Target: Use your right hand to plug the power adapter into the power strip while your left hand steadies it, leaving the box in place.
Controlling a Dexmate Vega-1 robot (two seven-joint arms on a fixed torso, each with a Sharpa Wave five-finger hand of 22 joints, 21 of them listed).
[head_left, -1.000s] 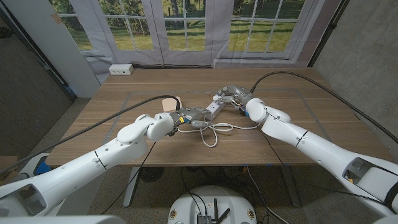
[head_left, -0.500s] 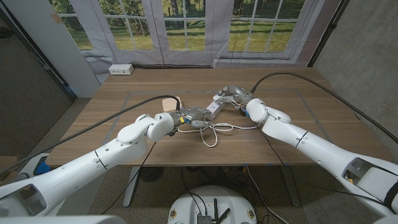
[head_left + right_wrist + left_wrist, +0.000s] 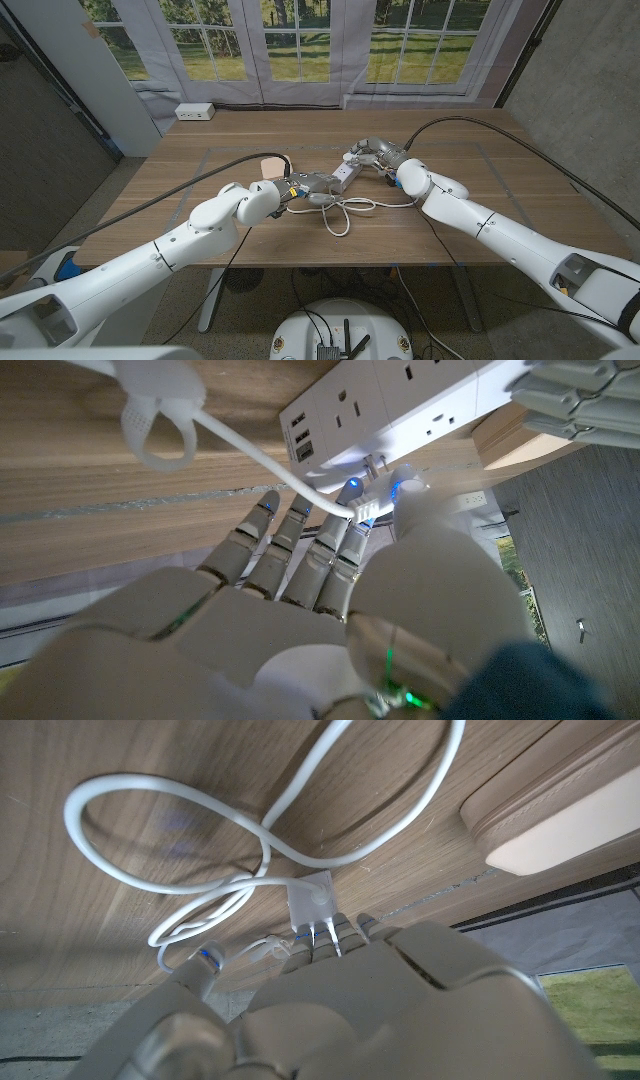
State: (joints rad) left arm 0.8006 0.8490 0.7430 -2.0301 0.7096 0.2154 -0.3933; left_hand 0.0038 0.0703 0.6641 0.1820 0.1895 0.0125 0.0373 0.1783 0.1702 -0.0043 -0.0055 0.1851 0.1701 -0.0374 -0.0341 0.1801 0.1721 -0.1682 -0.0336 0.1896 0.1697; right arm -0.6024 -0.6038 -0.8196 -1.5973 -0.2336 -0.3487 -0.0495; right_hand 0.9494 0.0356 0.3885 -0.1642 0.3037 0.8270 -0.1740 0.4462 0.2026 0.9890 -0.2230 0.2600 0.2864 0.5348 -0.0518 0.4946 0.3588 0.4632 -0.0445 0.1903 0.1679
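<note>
Starting at the left of the head view, the box [image 3: 271,166], a tan flat thing with a pale top, lies on the worktop [image 3: 480,215] just behind the left hand [image 3: 303,187]. That hand reaches in over the near end of the power strip [image 3: 344,173] and rests its fingers on it; how firmly it grips cannot be told. In the left wrist view the white cord end of the power strip shows just past the fingertips [image 3: 352,932], with loops of white cable [image 3: 170,820] lying on the wood. The cable [image 3: 345,212] trails in loops in front of the strip. Further right, the right hand [image 3: 377,152] is at the strip's far end, pinching the power adapter [image 3: 372,503]. In the right wrist view its prongs stand just beside the strip's [image 3: 390,410] sockets, not yet pushed in.
</note>
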